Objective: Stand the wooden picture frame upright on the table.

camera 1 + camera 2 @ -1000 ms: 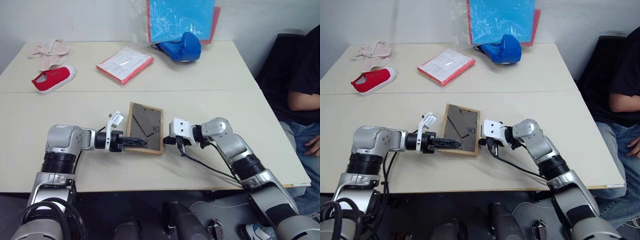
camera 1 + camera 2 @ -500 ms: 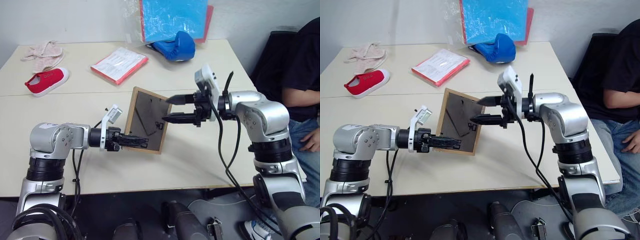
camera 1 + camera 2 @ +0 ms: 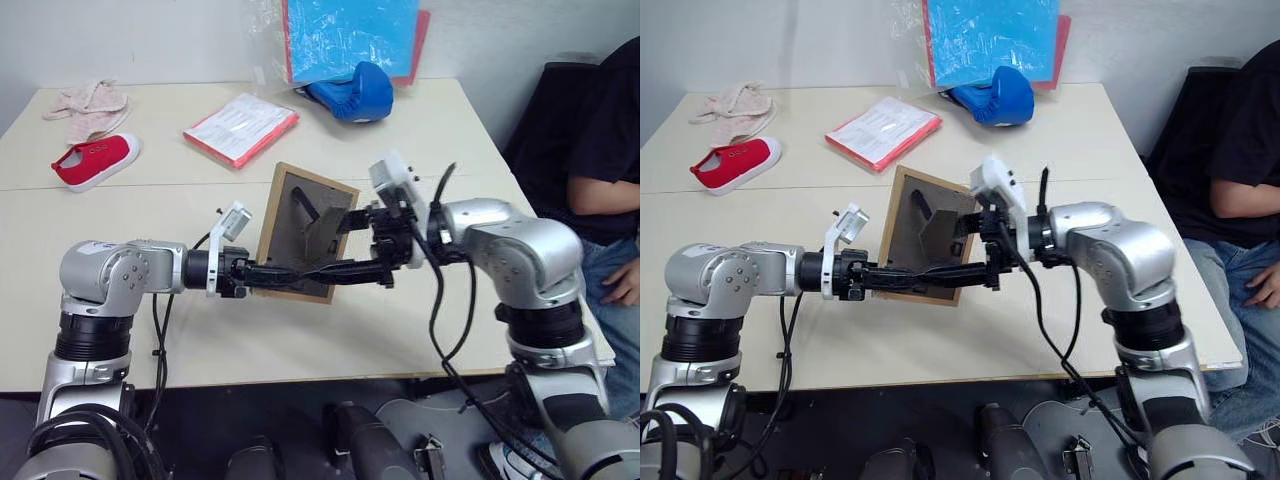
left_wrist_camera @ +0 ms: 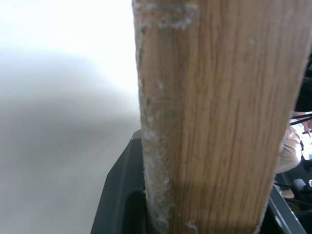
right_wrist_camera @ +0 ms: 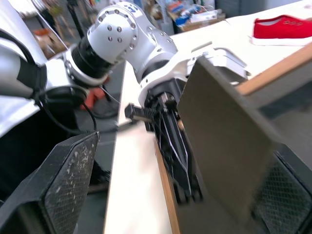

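Observation:
The wooden picture frame (image 3: pixel 285 240) is held tilted up off the table (image 3: pixel 400 330), its dark backing board facing me. My left gripper (image 3: pixel 285 275) is shut on the frame's left wood edge, near the lower corner. The grey fold-out stand (image 3: pixel 322 226) is swung out from the back. My right gripper (image 3: pixel 342 245) is open at the frame's back, one finger above and one below the stand. In the right wrist view the stand (image 5: pixel 224 141) lies between that gripper's wide-apart fingers (image 5: pixel 68 185), with the left gripper (image 5: pixel 175 156) beyond it.
At the back of the table lie a red shoe (image 3: pixel 92 160), a pink cloth (image 3: pixel 85 105), a red-edged white booklet (image 3: pixel 240 128), a blue glove (image 3: pixel 350 92) and a blue sheet in plastic (image 3: pixel 345 35). A person (image 3: pixel 610 170) sits at the right.
The frame went from lying flat to tilted up in the left gripper. The right gripper opened, rose, then came in around the stand, which now sticks out from the back.

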Robot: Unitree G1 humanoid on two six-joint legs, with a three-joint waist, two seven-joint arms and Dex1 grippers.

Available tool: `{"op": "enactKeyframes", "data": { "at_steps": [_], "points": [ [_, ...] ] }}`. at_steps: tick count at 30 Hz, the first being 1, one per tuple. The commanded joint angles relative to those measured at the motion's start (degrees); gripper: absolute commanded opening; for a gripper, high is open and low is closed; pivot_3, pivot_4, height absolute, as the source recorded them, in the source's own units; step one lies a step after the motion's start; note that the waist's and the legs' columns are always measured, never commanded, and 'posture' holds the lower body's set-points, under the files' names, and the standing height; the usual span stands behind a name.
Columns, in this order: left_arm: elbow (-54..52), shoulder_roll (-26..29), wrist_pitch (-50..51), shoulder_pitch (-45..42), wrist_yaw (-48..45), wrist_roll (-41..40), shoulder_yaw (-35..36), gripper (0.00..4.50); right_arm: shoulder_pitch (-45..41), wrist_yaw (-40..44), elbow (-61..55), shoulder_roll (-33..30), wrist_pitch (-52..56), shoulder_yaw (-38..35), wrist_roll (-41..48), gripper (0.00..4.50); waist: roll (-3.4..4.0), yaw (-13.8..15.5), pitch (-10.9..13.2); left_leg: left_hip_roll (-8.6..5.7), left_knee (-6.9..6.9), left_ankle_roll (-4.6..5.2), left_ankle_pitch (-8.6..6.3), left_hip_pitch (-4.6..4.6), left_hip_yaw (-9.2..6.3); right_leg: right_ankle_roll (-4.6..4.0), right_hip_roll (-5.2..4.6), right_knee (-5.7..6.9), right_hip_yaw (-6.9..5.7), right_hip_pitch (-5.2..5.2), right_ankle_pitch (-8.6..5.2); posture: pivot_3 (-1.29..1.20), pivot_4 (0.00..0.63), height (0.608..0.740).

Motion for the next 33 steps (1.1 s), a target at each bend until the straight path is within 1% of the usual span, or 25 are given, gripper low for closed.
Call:
{"op": "enactKeyframes", "data": {
  "at_steps": [1,2,4,5,6,8,10,11,12,13,15,17,18,21,22,24,26,27,29,30,32,33],
  "points": [
    [-0.7,1.5,-1.9,-0.1,-0.6,-1.3,2.0,1.15,3.1,-0.5,-0.4,-6.3,-11.1,-0.6,-7.5,4.50,-0.01,0.0,0.0,-0.01,0.00,0.01,0.00,-0.03,-0.02,0.02,0.00,-0.04,0.00,0.00,0.01,0.00,0.150,0.740],
    [-0.6,1.8,-1.9,-0.1,-0.7,-1.5,2.2,1.15,4.6,-0.8,0.8,-8.5,-17.4,0.3,-11.9,4.50,-0.01,0.1,0.0,-0.02,-0.01,0.02,-0.01,-0.05,-0.05,0.03,0.00,-0.08,0.00,0.00,0.02,0.00,0.150,0.740],
    [-0.7,2.1,-1.8,-0.2,-0.9,-2.1,2.5,1.15,7.7,-1.7,4.4,-11.1,-34.0,2.2,-21.0,4.50,-0.03,0.0,0.0,-0.05,-0.01,0.06,-0.03,-0.13,-0.10,0.10,0.01,-0.19,-0.01,0.00,0.04,0.00,0.150,0.740],
    [-0.6,2.2,-1.6,-0.4,-0.9,-2.3,2.5,1.15,9.0,-3.7,7.5,-11.9,-46.3,3.5,-26.8,4.50,-0.03,-0.1,0.0,-0.07,-0.01,0.08,-0.04,-0.15,-0.10,0.14,0.01,-0.23,0.00,0.01,0.05,0.00,0.150,0.740],
    [-0.5,2.2,-1.5,-0.7,-0.9,-2.4,2.5,1.15,9.6,-6.5,10.8,-11.4,-55.6,4.0,-31.1,4.50,-0.04,-0.2,0.0,-0.08,-0.02,0.10,-0.05,-0.15,-0.10,0.16,0.01,-0.25,0.00,0.01,0.06,0.00,0.150,0.740],
    [-0.2,2.1,-1.4,-1.4,-1.1,-2.6,2.3,1.15,8.9,-16.4,18.9,-10.7,-78.5,5.8,-42.6,4.50,-0.06,-0.4,0.0,-0.08,-0.02,0.10,-0.05,-0.15,-0.08,0.20,0.01,-0.25,0.02,0.02,0.07,0.00,0.150,0.740],
    [0.8,1.6,-0.8,-2.6,-1.0,-3.2,2.6,1.15,6.1,-29.8,26.5,-11.2,-98.6,8.6,-57.5,4.50,-0.06,-0.6,0.0,-0.09,-0.01,0.09,-0.04,-0.14,-0.08,0.20,0.01,-0.23,0.04,0.00,0.07,0.00,0.150,0.740],
    [1.3,1.4,0.0,-3.2,-1.0,-3.8,2.8,1.15,4.4,-37.8,29.7,-11.2,-105.6,9.8,-65.3,4.50,-0.06,-0.7,0.1,-0.10,-0.02,0.08,-0.03,-0.15,-0.07,0.20,0.01,-0.23,0.05,-0.02,0.07,0.00,0.150,0.740],
    [1.6,1.2,0.4,-3.7,-1.0,-4.1,2.8,1.15,2.6,-46.6,32.3,-11.0,-110.3,11.2,-73.3,4.50,-0.06,-0.9,0.1,-0.09,-0.01,0.08,-0.03,-0.14,-0.06,0.20,0.01,-0.21,0.06,-0.02,0.07,0.00,0.150,0.740],
    [1.9,1.1,0.6,-4.0,-0.9,-4.3,2.8,1.15,0.9,-54.5,34.5,-10.7,-112.9,12.5,-80.0,4.50,-0.06,-1.1,0.1,-0.08,0.00,0.06,-0.02,-0.16,-0.05,0.19,0.01,-0.19,0.08,-0.05,0.07,0.00,0.150,0.740],
    [1.6,1.2,1.4,-4.1,-1.3,-5.1,2.3,1.15,-3.1,-68.1,39.1,-8.1,-113.5,14.5,-88.3,4.50,-0.07,-1.6,0.1,-0.07,-0.05,0.03,-0.01,-0.14,-0.04,0.16,0.01,-0.18,0.09,-0.07,0.05,0.00,0.150,0.740],
    [0.9,1.7,1.7,-4.0,-1.9,-5.7,1.5,1.15,-6.8,-78.7,43.0,-5.6,-111.3,17.4,-95.3,4.50,-0.07,-1.9,0.1,-0.05,-0.10,0.00,0.01,-0.07,0.06,0.14,0.01,-0.13,0.13,-0.07,0.04,0.00,0.150,0.740],
    [0.9,1.8,1.8,-4.1,-1.8,-5.8,1.4,1.15,-8.5,-82.1,45.2,-4.5,-110.5,18.6,-97.2,4.50,-0.07,-2.0,0.1,-0.05,-0.11,-0.02,0.02,-0.02,0.13,0.11,0.01,-0.06,0.17,-0.08,0.03,0.00,0.150,0.740],
    [1.6,1.4,3.0,-4.9,-1.4,-6.7,2.1,1.15,-13.0,-89.3,50.9,-2.1,-106.9,22.9,-102.8,3.92,-0.06,-2.0,0.1,-0.05,-0.14,-0.06,0.04,0.09,0.19,0.04,0.02,0.05,0.19,-0.07,-0.01,0.00,0.150,0.740],
    [1.7,1.4,3.0,-5.0,-1.3,-6.9,2.1,1.15,-13.8,-91.2,52.0,-2.0,-106.3,24.0,-104.0,3.63,-0.06,-2.0,0.1,-0.06,-0.16,-0.07,0.05,0.10,0.18,0.04,0.02,0.04,0.19,-0.08,-0.01,0.00,0.150,0.740],
    [1.2,1.7,3.2,-4.6,-1.3,-7.3,2.4,1.15,-16.1,-96.6,54.6,-0.8,-105.9,26.6,-106.0,2.91,-0.06,-2.0,0.1,-0.05,-0.18,-0.07,0.05,0.12,0.19,0.02,0.02,0.06,0.19,-0.07,-0.03,0.00,0.150,0.740],
    [1.0,2.1,4.0,-4.3,-1.2,-8.3,3.6,1.15,-17.8,-100.6,56.9,0.2,-105.5,28.3,-106.8,2.39,-0.06,-2.1,0.1,-0.05,-0.19,-0.07,0.05,0.12,0.21,0.01,0.01,0.05,0.19,-0.07,-0.03,0.00,0.150,0.740],
    [1.2,2.2,4.5,-4.4,-1.0,-8.7,4.1,1.15,-18.3,-102.5,57.2,0.1,-105.6,28.9,-107.2,2.24,-0.07,-2.2,0.1,-0.05,-0.20,-0.07,0.05,0.13,0.21,0.01,0.01,0.04,0.19,-0.07,-0.03,0.00,0.150,0.740],
    [1.6,4.0,5.0,-4.0,-0.7,-8.8,5.6,1.87,-19.6,-105.2,57.5,-0.4,-107.2,30.1,-107.3,2.03,-0.06,-2.3,0.1,-0.05,-0.23,-0.08,0.06,0.13,0.20,0.00,0.02,0.06,0.19,-0.07,-0.04,0.00,0.150,0.740],
    [1.7,4.7,5.1,-3.9,-0.6,-9.0,6.2,2.12,-20.1,-106.0,57.8,-0.6,-107.8,30.7,-107.2,1.85,-0.06,-2.4,0.1,-0.06,-0.24,-0.09,0.06,0.15,0.20,0.00,0.01,0.05,0.19,-0.06,-0.04,0.00,0.150,0.740],
    [1.3,7.5,5.3,-3.2,-1.4,-9.7,8.0,2.71,-21.3,-106.6,58.6,-1.0,-108.6,31.8,-107.2,1.34,-0.08,-2.9,0.0,-0.06,-0.26,-0.10,0.07,0.15,0.20,0.00,0.02,0.06,0.19,-0.06,-0.04,0.00,0.150,0.740],
    [0.9,9.6,5.0,-2.6,-1.6,-9.8,9.1,3.06,-21.8,-106.2,59.1,-1.1,-109.0,32.2,-106.9,1.24,-0.08,-3.1,0.0,-0.06,-0.31,-0.12,0.08,0.16,0.17,0.00,0.02,0.03,0.18,-0.06,-0.04,0.00,0.150,0.740]
  ]
}}
